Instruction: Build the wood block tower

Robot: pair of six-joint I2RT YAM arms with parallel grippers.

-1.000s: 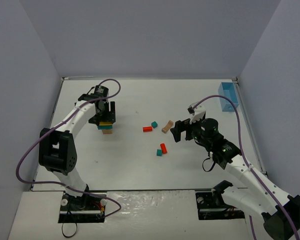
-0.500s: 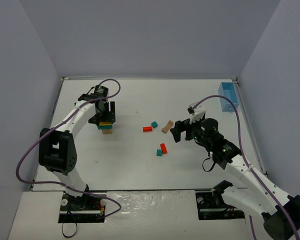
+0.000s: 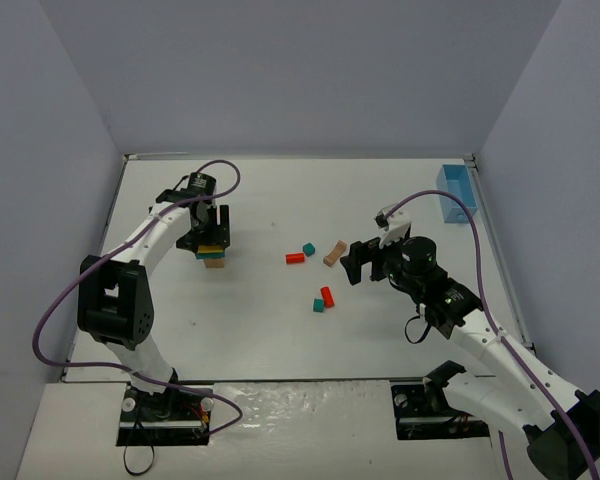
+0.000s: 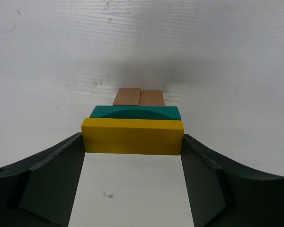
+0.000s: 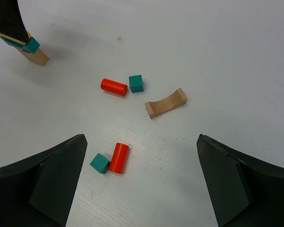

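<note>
The tower (image 3: 214,258) stands at the left of the table: two tan base blocks (image 4: 138,97), a teal piece (image 4: 135,112) on them and a yellow bar (image 4: 132,137) on top. My left gripper (image 3: 211,235) is over it, shut on the yellow bar, which touches both fingers. My right gripper (image 3: 365,262) is open and empty, hovering above the loose blocks. These are a red cylinder (image 5: 114,87), a teal cube (image 5: 136,83), a tan arch (image 5: 166,103), a second red cylinder (image 5: 119,158) and a second teal cube (image 5: 100,163). The tower also shows in the right wrist view (image 5: 33,52).
A light-blue bin (image 3: 454,194) stands at the far right edge of the table. Grey walls close in the table on three sides. The loose blocks lie in the middle, between the two arms.
</note>
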